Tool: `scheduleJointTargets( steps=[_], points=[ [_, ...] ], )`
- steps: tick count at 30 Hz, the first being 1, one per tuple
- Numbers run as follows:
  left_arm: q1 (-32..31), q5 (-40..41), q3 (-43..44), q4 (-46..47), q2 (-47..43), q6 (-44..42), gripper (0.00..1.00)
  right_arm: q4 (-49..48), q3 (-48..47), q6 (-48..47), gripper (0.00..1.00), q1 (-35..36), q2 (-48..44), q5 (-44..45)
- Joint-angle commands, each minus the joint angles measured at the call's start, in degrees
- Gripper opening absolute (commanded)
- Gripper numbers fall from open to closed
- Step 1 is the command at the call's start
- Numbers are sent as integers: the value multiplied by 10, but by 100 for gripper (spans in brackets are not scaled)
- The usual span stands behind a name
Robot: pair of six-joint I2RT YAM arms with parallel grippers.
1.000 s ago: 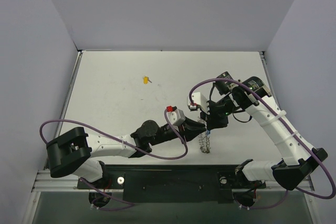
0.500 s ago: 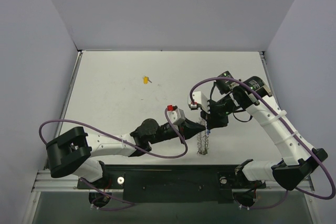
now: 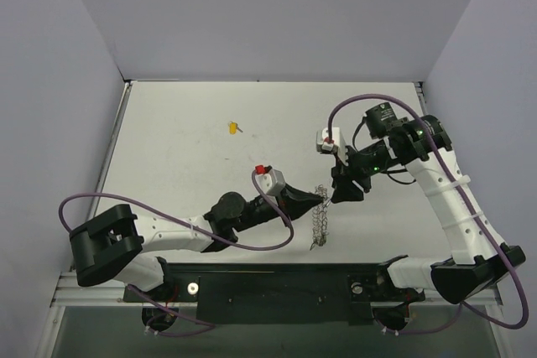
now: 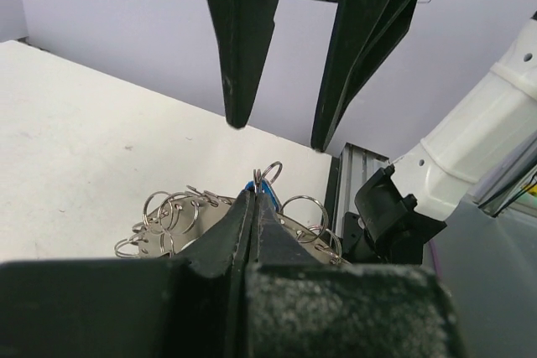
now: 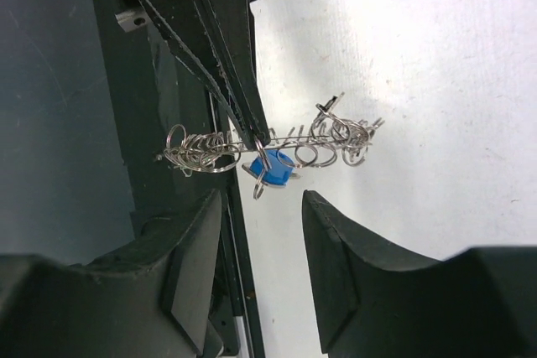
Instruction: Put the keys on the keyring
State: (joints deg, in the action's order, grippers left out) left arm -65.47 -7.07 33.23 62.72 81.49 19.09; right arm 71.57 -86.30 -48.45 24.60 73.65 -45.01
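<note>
My left gripper (image 3: 323, 200) is shut on the keyring (image 3: 319, 222), a silvery loop with several small rings, and holds it off the table. In the left wrist view the shut tips (image 4: 253, 194) pinch the keyring (image 4: 168, 211). A blue key (image 5: 273, 169) hangs from the keyring (image 5: 327, 136) by a small ring, right at the left fingertips (image 5: 262, 133). My right gripper (image 3: 341, 196) is open and empty just right of the keyring; its gripper (image 5: 262, 207) faces the blue key, apart from it. A yellow key (image 3: 232, 129) lies far left on the table. The green key is out of view.
The white table (image 3: 185, 157) is walled on three sides. The black base rail (image 3: 277, 282) runs along the near edge under the keyring. A purple cable (image 3: 277, 236) loops beside the left wrist. The right gripper's open fingers (image 4: 237, 48) show above the left tips.
My right gripper has opened beside the keyring. My left gripper has shifted slightly left with the keyring.
</note>
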Motion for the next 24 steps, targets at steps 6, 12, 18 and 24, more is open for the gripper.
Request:
scheduleJointTargets(
  steps=[6,12,18,24],
  points=[
    [9,58,-2,65,-50,53,0,68,-27,-88,40,-60,-6,-172],
    [9,66,-7,72,-55,84,0,62,-12,-133,41,-61,-7,-172],
    [8,84,-7,71,-58,103,0,3,-26,-66,41,-63,4,-127],
    [6,93,-10,88,-52,118,0,-45,3,-22,40,-61,4,-114]
  ],
)
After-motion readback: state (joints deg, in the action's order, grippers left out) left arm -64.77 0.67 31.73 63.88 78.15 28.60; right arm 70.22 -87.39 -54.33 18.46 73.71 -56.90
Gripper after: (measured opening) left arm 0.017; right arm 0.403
